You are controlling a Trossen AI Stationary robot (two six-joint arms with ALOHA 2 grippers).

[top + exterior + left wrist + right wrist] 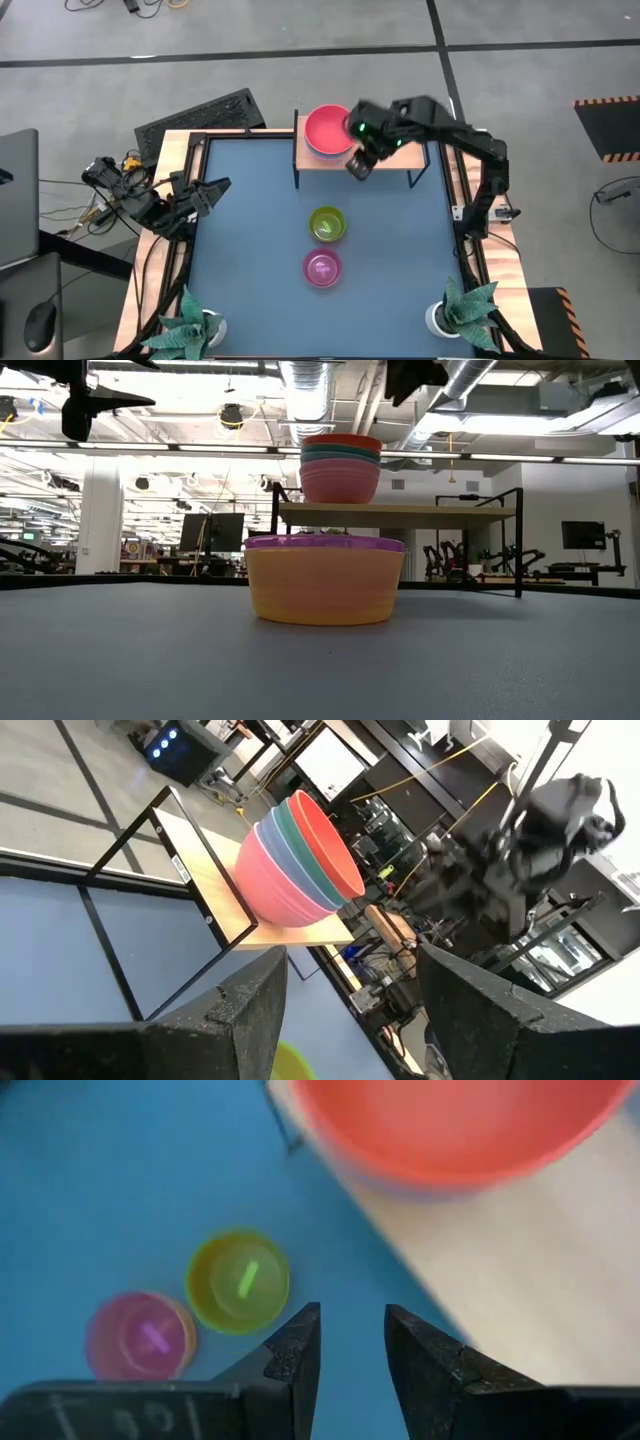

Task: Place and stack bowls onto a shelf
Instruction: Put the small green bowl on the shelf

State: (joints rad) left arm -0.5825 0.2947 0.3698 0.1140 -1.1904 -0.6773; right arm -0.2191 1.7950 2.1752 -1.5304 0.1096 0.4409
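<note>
High view: right gripper (358,166) above shelf (390,165)

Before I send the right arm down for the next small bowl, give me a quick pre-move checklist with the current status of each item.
1. Stack of large bowls seated on the shelf: ok, nested upright at one end.
2. Right claw empty: ok, nothing between its fingers, a narrow gap showing.
3. Right claw clear of the stack: ok, it is beside the stack over the shelf edge.
4. Yellow-green bowl and magenta bowl reachable: ok, both upright on the blue table, apart from each other.
5. Left claw out of the way: ok, at the table's left edge.
6. What the streaks inside the small bowls are: cannot tell.
</note>
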